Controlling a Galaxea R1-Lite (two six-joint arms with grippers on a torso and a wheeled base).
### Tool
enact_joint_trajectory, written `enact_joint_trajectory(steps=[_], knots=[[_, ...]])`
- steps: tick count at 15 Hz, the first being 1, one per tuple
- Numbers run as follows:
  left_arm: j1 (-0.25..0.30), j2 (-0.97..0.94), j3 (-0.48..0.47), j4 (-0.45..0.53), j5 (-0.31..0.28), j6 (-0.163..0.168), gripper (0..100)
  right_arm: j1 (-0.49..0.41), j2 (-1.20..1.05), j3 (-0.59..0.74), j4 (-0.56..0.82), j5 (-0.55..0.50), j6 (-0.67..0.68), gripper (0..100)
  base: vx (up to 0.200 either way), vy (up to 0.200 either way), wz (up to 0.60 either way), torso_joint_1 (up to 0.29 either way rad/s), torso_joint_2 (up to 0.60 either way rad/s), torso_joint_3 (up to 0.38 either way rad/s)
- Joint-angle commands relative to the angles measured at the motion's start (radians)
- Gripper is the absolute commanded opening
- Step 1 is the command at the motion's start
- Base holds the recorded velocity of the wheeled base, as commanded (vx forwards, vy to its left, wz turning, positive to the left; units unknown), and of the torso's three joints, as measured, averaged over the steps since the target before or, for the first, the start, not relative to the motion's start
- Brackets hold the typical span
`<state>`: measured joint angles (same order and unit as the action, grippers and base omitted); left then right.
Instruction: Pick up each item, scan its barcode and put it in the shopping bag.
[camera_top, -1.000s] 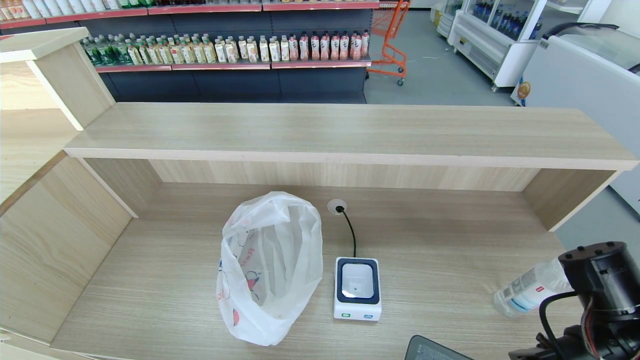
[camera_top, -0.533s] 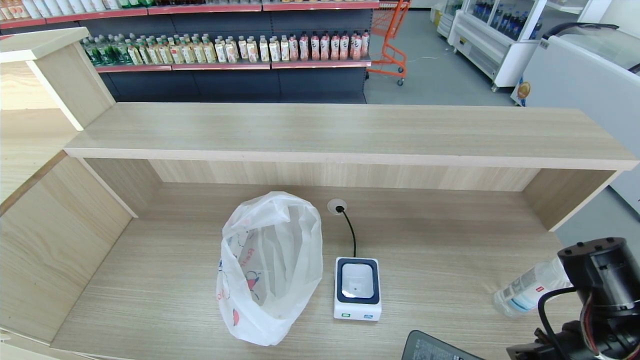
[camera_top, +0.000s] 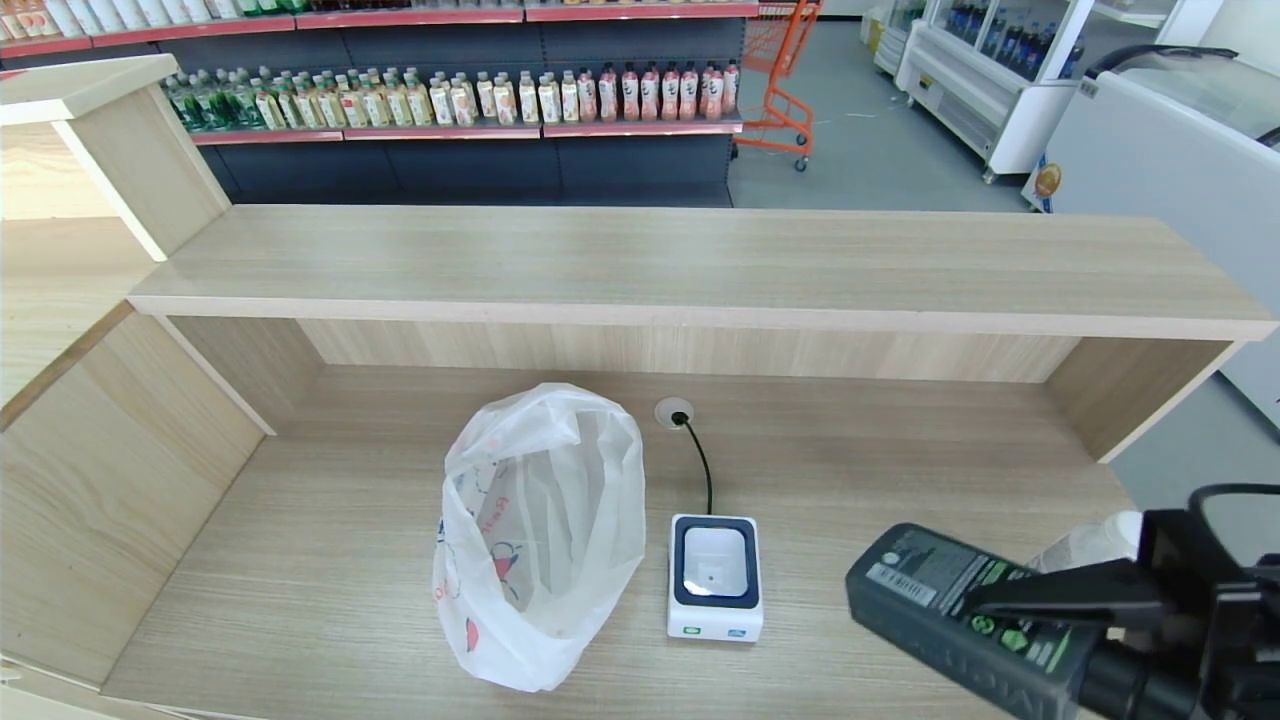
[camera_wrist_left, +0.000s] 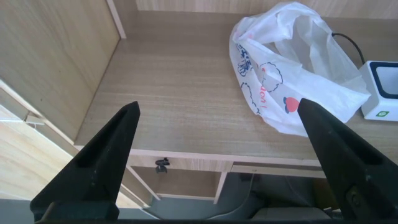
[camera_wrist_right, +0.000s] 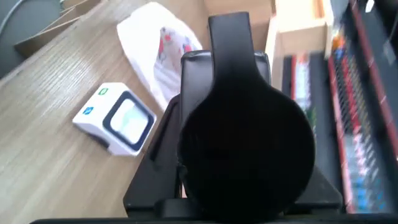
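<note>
The right pincer (camera_top: 1010, 625) pinches a dark bottle (camera_top: 920, 580) up in the air. The scanner (camera_top: 714, 575) sits low to its left, and the shopping bag (camera_top: 540, 530) is farther left. Scanning looks like the step now. Next, the barcode must face the scanner. The left pincer (camera_wrist_left: 217, 106) is spread wide.

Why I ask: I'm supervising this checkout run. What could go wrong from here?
The dark container in the right hand shows its barcode label facing up, while the scanner window also faces up; without turning it, the scan may fail.
The clear bottle stands close behind that hand; a swing could knock it over.
The shopping bag is limp; the container might catch on its rim.
</note>
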<state>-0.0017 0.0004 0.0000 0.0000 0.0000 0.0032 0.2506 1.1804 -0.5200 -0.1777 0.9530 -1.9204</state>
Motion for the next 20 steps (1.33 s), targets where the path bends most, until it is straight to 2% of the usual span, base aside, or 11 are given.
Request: enact_joint_trajectory(steps=[1,2,3,5,8,9,10,11,13,15,20], knots=[[0.000,0.000,0.000,0.000,0.000,0.000,100,-0.202,-0.194,0.055,-0.002,-0.022,0.222,0,0.000,0.000,0.00,0.000,0.00,0.000],[0.000,0.000,0.000,0.000,0.000,0.000,100,-0.228,-0.189,0.058,0.012,0.038,0.238,0,0.000,0.000,0.00,0.000,0.00,0.000],[0.000,0.001,0.000,0.000,0.000,0.000,100,-0.301,-0.111,0.080,0.132,0.190,0.247,0,0.000,0.000,0.00,0.000,0.00,0.000],[0.000,0.000,0.000,0.000,0.000,0.000,100,-0.389,-0.025,0.035,0.205,0.187,0.399,0,0.000,0.000,0.00,0.000,0.00,0.000],[0.000,0.000,0.000,0.000,0.000,0.000,100,-0.504,-0.022,-0.008,0.204,0.124,1.135,0,0.000,0.000,0.00,0.000,0.00,0.000],[0.000,0.000,0.000,0.000,0.000,0.000,100,-0.510,-0.039,-0.011,0.204,0.090,1.416,0,0.000,0.000,0.00,0.000,0.00,0.000],[0.000,0.000,0.000,0.000,0.000,0.000,100,-0.510,-0.042,-0.017,0.204,0.079,1.557,0,0.000,0.000,0.00,0.000,0.00,0.000],[0.000,0.000,0.000,0.000,0.000,0.000,100,-0.493,-0.044,-0.028,0.204,0.046,1.917,0,0.000,0.000,0.00,0.000,0.00,0.000],[0.000,0.001,0.000,0.000,0.000,0.000,100,-0.453,-0.071,-0.015,0.204,0.003,2.286,0,0.000,0.000,0.00,0.000,0.00,0.000],[0.000,0.001,0.000,0.000,0.000,0.000,100,-0.426,-0.101,0.015,0.204,-0.002,2.419,0,0.000,0.000,0.00,0.000,0.00,0.000],[0.000,0.001,0.000,0.000,0.000,0.000,100,-0.349,-0.096,0.104,0.191,-0.172,2.424,0,0.000,0.000,0.00,0.000,0.00,0.000]])
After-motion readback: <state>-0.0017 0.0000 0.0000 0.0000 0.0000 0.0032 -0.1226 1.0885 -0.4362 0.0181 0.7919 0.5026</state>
